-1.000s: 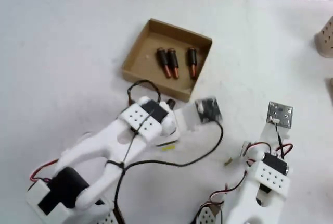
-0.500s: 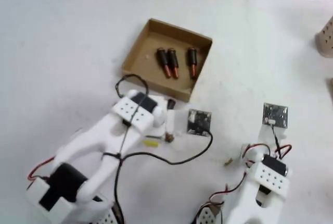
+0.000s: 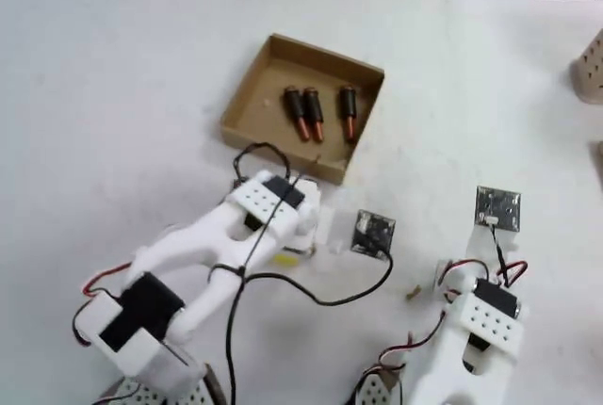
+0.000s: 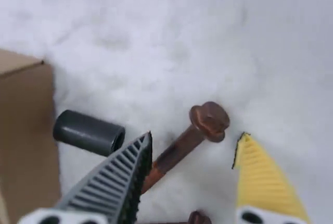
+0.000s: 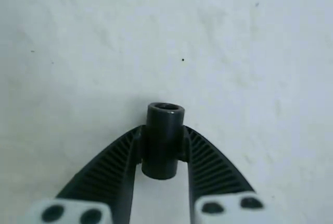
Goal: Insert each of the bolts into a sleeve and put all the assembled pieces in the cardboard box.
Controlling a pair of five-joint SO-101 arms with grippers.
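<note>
My left gripper (image 4: 193, 136) is open just above the table, with a grey finger and a yellow finger on either side of a copper bolt (image 4: 182, 148) lying flat. A loose black sleeve (image 4: 88, 132) lies beside the bolt, close to the cardboard box (image 4: 23, 130). A second bolt head (image 4: 200, 218) peeks in at the frame edge. My right gripper (image 5: 164, 130) is shut on another black sleeve (image 5: 164, 146), held upright over bare table. In the high view the left arm (image 3: 268, 212) sits just in front of the box (image 3: 283, 155), which holds three assembled pieces (image 3: 303, 113).
A small tan piece (image 3: 413, 292) lies on the table between the arms. A beige perforated object (image 3: 591, 71) stands at the right edge. The right arm (image 3: 480, 315) is at the lower right. A black cable (image 3: 358, 287) loops from the left arm across the middle.
The left arm is still in front of the box and its wrist has shifted only a little. The right arm has hardly moved.
</note>
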